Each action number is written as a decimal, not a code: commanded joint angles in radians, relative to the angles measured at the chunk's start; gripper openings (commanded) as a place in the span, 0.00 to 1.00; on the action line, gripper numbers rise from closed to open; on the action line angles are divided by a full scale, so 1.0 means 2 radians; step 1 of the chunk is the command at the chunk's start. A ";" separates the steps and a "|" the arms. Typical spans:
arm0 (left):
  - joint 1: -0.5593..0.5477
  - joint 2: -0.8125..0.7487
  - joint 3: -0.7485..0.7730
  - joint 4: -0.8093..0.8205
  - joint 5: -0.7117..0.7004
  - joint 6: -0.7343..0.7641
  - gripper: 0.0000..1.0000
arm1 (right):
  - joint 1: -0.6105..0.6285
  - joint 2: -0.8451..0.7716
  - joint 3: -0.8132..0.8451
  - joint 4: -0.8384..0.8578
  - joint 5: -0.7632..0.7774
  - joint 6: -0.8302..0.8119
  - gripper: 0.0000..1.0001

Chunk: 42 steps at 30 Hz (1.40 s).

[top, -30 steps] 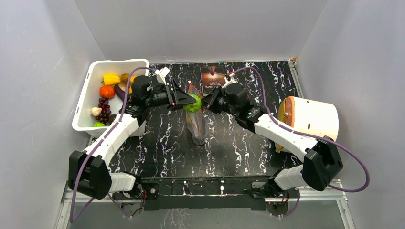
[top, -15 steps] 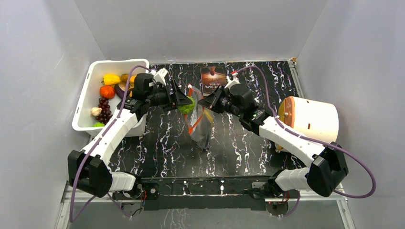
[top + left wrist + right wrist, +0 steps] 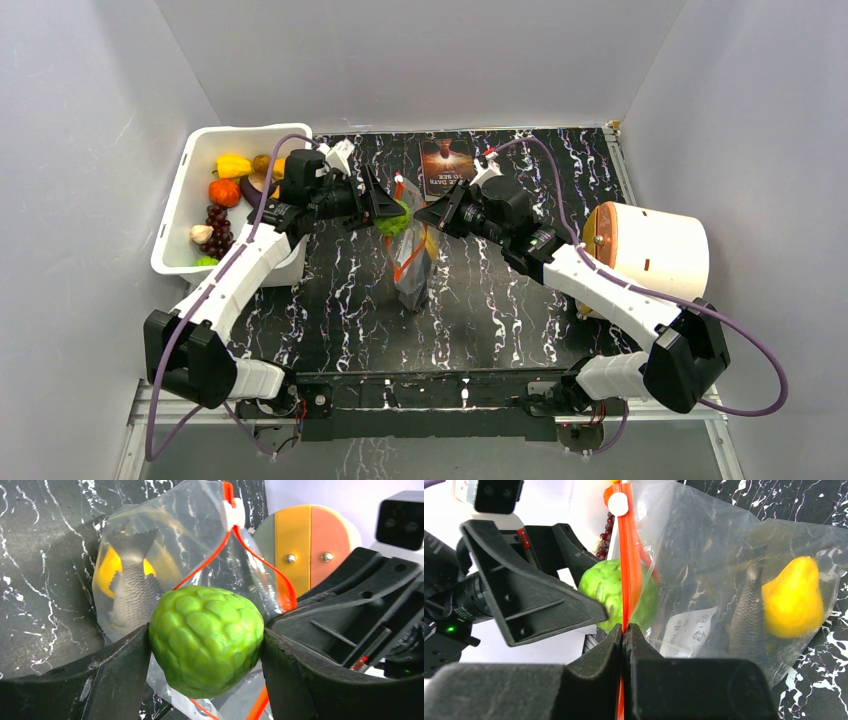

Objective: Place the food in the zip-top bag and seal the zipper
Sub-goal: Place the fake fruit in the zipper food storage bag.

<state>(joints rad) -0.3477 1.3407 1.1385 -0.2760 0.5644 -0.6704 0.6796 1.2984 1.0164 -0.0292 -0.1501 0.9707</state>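
Since a second ago the right arm has swung its elbow out toward the right edge of the top view, and the bag mouth, which was narrow then, has spread apart. The left arm has crept a touch toward the upper left with its load.

Here we are at centre frame: the zip-top bag (image 3: 412, 268) hangs between the two arms over the black marbled counter (image 3: 500, 300). The right pincer (image 3: 624, 631) is pressed tight together, pinching the zipper (image 3: 628, 565) just below its white slider (image 3: 618, 503). The strip runs straight up out of the jaws in the right wrist view.

Over on the other side, the left pincer (image 3: 206, 642) is clamped on a green bumpy fruit (image 3: 206, 639), one finger on each flank. The fruit sits right at the bag's mouth, with the two red-orange edges splitting apart behind it in the left wrist view. Whether it has crossed the lip I cannot tell.

Already inside, seen through the plastic: a grey fish (image 3: 131, 587), tail upward, and a yellow pear (image 3: 793, 597) beside it. The white label (image 3: 686, 630) shows near the jaws.

At upper left of the top view stands the white tub (image 3: 250, 130), more food lying in it
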 commanded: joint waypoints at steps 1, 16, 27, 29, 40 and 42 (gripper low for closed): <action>-0.007 -0.012 0.034 0.002 0.027 -0.008 0.62 | 0.002 -0.005 0.019 0.028 0.008 -0.004 0.00; -0.018 -0.071 0.021 0.093 0.072 -0.092 0.55 | 0.002 0.018 0.043 0.015 0.017 -0.011 0.00; -0.020 -0.045 -0.006 0.122 0.109 -0.097 0.47 | 0.002 0.016 0.048 0.019 0.028 -0.006 0.00; -0.020 -0.048 -0.022 0.117 0.100 -0.092 0.45 | 0.002 0.013 0.049 0.018 0.030 -0.008 0.00; -0.020 -0.039 -0.040 0.035 0.021 -0.020 0.43 | 0.002 0.009 0.050 0.016 0.022 -0.012 0.00; -0.020 -0.031 -0.040 0.031 0.015 -0.015 0.43 | 0.002 0.007 0.049 0.020 0.015 -0.012 0.00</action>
<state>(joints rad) -0.3828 1.2610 1.0637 -0.1730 0.6273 -0.7475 0.6796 1.3437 1.0592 -0.0563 -0.1009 0.9543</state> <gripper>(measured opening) 0.708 0.009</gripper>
